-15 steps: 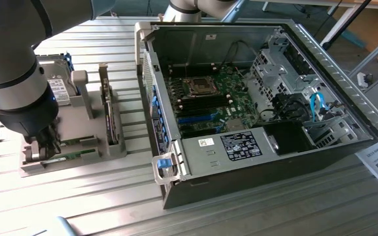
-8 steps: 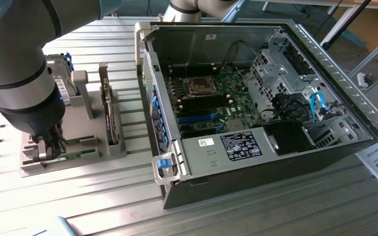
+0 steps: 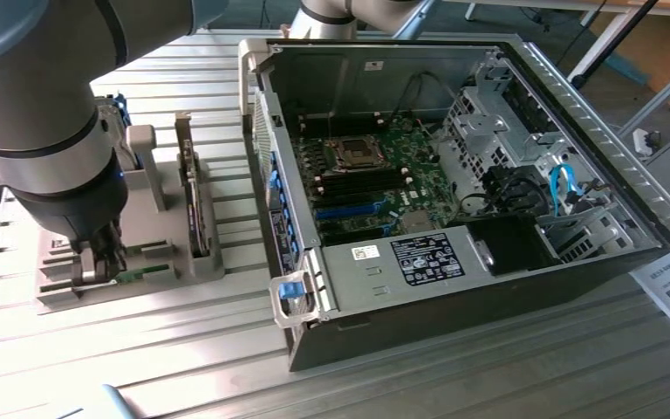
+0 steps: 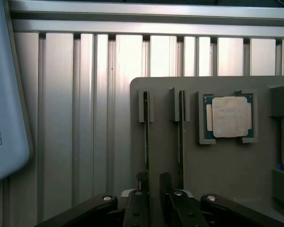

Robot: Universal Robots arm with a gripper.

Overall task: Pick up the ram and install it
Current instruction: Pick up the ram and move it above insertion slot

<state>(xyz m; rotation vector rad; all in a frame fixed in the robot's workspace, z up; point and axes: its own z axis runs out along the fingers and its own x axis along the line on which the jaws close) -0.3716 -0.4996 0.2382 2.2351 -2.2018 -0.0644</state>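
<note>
The ram [image 4: 146, 137] stands on edge in a slot of the grey holder [image 4: 165, 156], seen as a thin dark line. A second thin stick [image 4: 181, 127] stands in the neighbouring slot. My gripper [image 4: 153, 178] is open, and its two dark fingertips [image 4: 141, 178] straddle the near end of the ram without closing on it. In the exterior view my gripper [image 3: 93, 278] reaches down onto the grey holder [image 3: 67, 292] at that view's left, and the arm covers the ram there.
A square silver CPU [image 4: 227, 117] lies in a pocket of the holder beside the sticks. A hard drive [image 3: 198, 205] stands upright on the holder. The open PC case [image 3: 452, 288] with its motherboard [image 3: 370, 175] fills the exterior view's right. A light blue casing [image 4: 4, 94] is close by.
</note>
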